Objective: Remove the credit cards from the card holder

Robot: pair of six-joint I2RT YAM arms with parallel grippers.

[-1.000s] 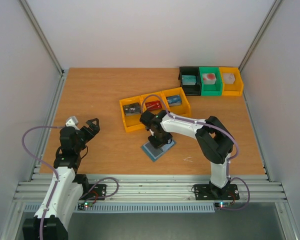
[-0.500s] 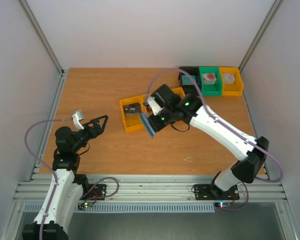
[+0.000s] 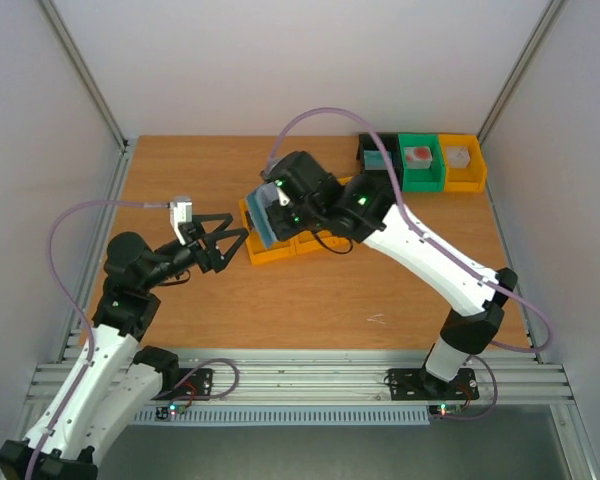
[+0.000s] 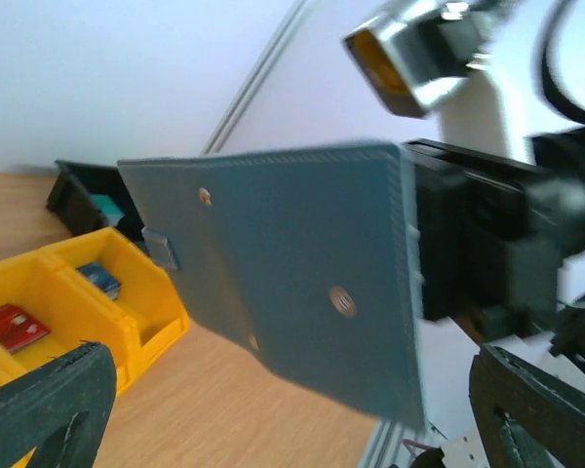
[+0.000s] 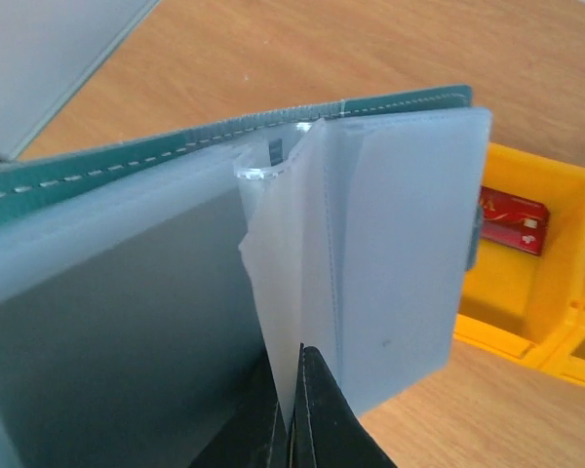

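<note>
My right gripper [image 3: 278, 207] is shut on a clear sleeve of the card holder [image 3: 263, 226] and holds it in the air over the yellow bins [image 3: 280, 250]. In the right wrist view its fingertips [image 5: 297, 395] pinch one sleeve leaf, and the blue wallet [image 5: 127, 322] hangs open. My left gripper [image 3: 226, 243] is open and empty, pointing at the wallet's blue outer face [image 4: 292, 283] from close by. A red card [image 4: 12, 327] and a blue card [image 4: 102, 279] lie in yellow bin compartments. The red card also shows in the right wrist view [image 5: 512, 220]. The dark grey card is hidden.
Black [image 3: 380, 160], green [image 3: 420, 165] and yellow [image 3: 462, 163] bins with chunky blocks stand at the back right. The yellow bin row [image 4: 127, 312] sits just below and behind the wallet. The wooden table [image 3: 180, 190] ends at metal rails in front.
My right arm has lifted the wallet off the table and carried it up and left over the yellow bins. My left arm has reached forward to the right, towards the wallet.
</note>
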